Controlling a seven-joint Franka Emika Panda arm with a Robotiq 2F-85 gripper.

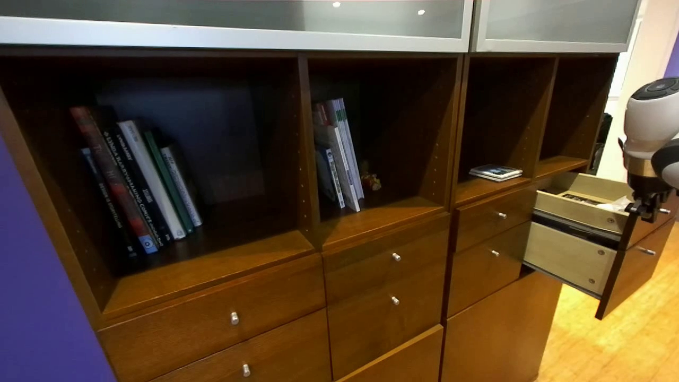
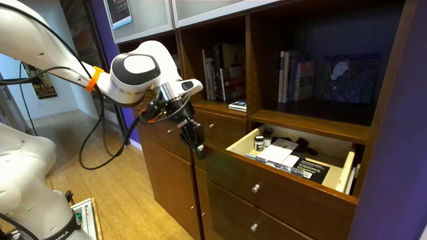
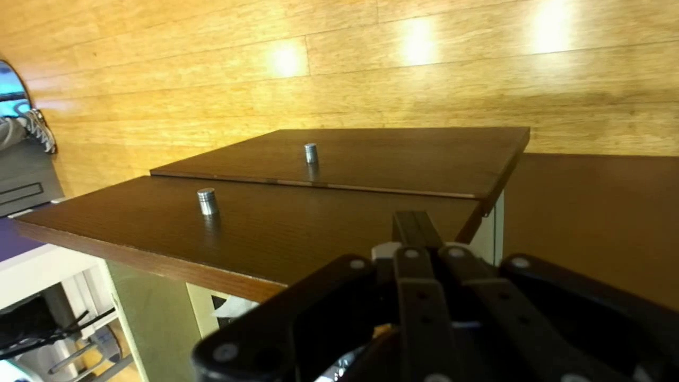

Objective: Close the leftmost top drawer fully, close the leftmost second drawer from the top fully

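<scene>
Wrist view — top drawer [image 3: 260, 228] front; in an exterior view — jars [image 2: 259, 144] inside.

Wrist view, top: floor [image 3: 350, 93] is being spotted by glare | bottom: gripper [image 3: 418, 228] is being rendered dark | in an exterior view, left: bookshelf [image 1: 233, 154] is being shadowed

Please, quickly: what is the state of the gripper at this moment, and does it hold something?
Gripper: closed, with nothing visible held in it.
</scene>
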